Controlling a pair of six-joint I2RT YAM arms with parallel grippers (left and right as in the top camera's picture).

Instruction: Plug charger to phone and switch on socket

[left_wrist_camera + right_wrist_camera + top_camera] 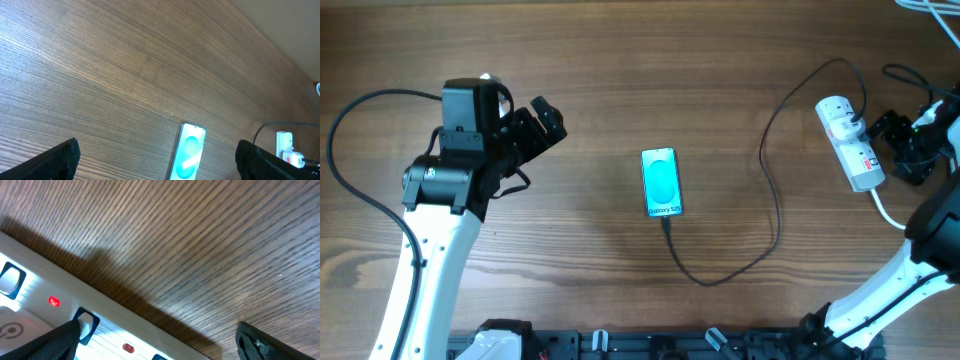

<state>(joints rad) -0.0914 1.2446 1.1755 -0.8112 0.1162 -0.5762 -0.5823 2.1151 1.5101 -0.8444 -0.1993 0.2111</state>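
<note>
Left pincer (542, 118) wide open, empty, phone (661, 183) ahead of it, right pincer (898, 148) likewise gaping, nothing held, just beside the power strip (850, 143) — only overhead shows cable (777, 222) meeting phone.

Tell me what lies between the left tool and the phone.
Nothing but bare table: in the overhead view, only wood grain runs from the left tool to the phone. The left wrist view agrees.
</note>
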